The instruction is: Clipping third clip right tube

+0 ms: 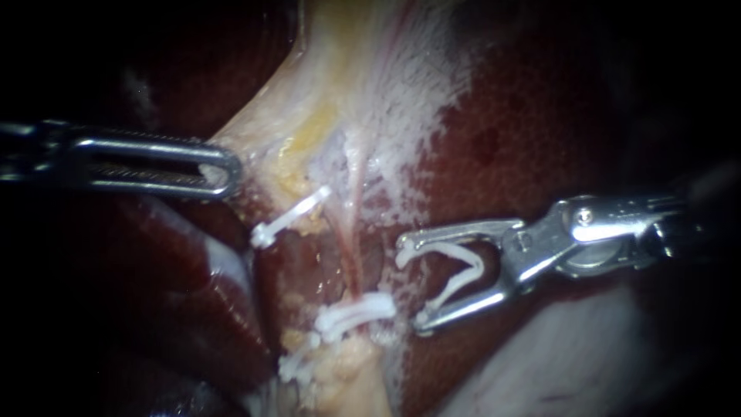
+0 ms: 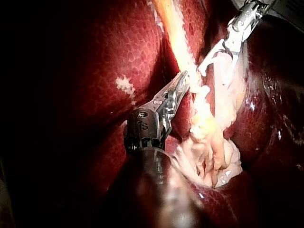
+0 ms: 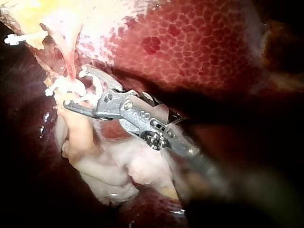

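My right instrument (image 1: 411, 284) comes in from the right; its jaws stand wide apart with a white V-shaped clip (image 1: 477, 266) seated between them, both jaws touching it. The jaw tips sit just right of a thin pink tube (image 1: 353, 262) without enclosing it. Low on that tube sits a white clip (image 1: 356, 313), and another clip (image 1: 297, 363) lies below and to the left. A further clip (image 1: 289, 220) lies aslant on the left strand. My left instrument (image 1: 224, 174) holds the pale tissue (image 1: 309, 100) at its edge. The right wrist view shows the right instrument (image 3: 75, 88) beside the clipped tube.
Dark red liver (image 1: 540, 116) surrounds the pale tissue on both sides. In the left wrist view my left instrument (image 2: 183, 78) grips the pale strand, with the right instrument (image 2: 217, 61) ahead of it. Pale fatty tissue (image 3: 114, 166) lies under the right instrument's shaft.
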{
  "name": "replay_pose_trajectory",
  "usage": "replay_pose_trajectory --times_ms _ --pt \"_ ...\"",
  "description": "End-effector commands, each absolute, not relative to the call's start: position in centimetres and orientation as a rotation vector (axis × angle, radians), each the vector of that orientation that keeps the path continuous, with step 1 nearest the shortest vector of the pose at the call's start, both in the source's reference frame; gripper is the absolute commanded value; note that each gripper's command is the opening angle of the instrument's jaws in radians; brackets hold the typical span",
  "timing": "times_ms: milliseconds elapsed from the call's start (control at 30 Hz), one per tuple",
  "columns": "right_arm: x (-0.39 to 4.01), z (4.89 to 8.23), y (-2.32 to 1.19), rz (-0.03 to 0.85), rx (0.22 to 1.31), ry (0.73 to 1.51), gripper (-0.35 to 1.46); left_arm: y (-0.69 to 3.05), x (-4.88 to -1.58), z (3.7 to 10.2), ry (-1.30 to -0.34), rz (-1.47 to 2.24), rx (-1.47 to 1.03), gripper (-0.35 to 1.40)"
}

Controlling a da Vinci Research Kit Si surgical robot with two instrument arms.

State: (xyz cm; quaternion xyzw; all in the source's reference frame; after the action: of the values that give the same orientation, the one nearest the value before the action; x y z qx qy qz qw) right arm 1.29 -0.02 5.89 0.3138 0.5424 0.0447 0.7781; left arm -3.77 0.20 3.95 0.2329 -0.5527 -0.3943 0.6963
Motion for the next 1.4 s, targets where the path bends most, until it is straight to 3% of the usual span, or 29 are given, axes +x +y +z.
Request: replay_pose_trajectory --times_ms 33,867,1400 --pt "1.31 5.91 -0.02 0.096 0.677 1.172 0.60 0.19 -3.77 3.93 -1.235 -0.880 0.517 -0.35" --pt "1.73 6.16 -0.10 0.069 0.719 1.162 0.60 0.10 -3.82 3.76 -1.238 -0.880 0.516 -0.35" --pt "1.96 6.09 -0.18 0.064 0.767 1.158 0.58 0.11 -3.81 3.78 -1.238 -0.879 0.517 -0.35"
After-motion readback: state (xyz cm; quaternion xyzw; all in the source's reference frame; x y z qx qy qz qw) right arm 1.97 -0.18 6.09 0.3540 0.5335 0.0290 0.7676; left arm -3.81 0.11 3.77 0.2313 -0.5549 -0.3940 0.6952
